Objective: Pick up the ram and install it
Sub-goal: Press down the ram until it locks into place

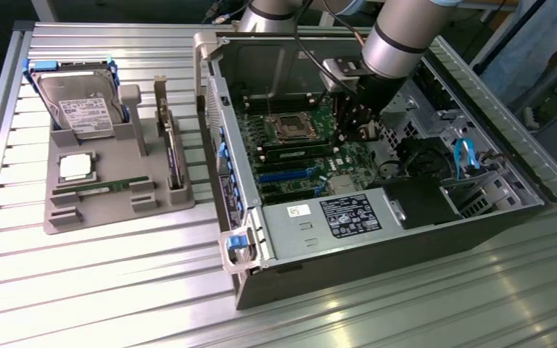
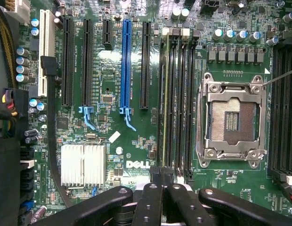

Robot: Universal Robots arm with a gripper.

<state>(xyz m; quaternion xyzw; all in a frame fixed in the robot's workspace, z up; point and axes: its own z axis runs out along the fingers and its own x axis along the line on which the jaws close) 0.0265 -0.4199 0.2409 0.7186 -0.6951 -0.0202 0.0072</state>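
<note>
Ram, a thin narrow green circuit-board stick (image 2: 163, 94), stands on edge in one of the four long black memory slots beside the empty silver-framed CPU socket (image 2: 232, 120). It is in the slot furthest from that socket and nearest the expansion slots, among them the long blue plastic slot (image 2: 126, 61). In the wrist view only its upper edge shows, as a pale green line running the length of the slot.

The black two-finger gripper (image 2: 161, 175) has its fingers drawn fully together, and the tips sit right at one end of that stick (whether they pinch it or merely press on it cannot be told). In the exterior view the gripper (image 1: 358, 125) reaches down into the open dark-grey computer case (image 1: 376, 254), over the green motherboard (image 1: 303, 156).

Outside the case, on the ribbed metal table (image 1: 114, 290), a grey moulded parts tray (image 1: 114, 212) holds a second green memory stick (image 1: 104, 187), standing on edge near a square silver processor chip (image 1: 75, 167). A silver hard drive (image 1: 80, 109) stands tilted in the tray.
</note>
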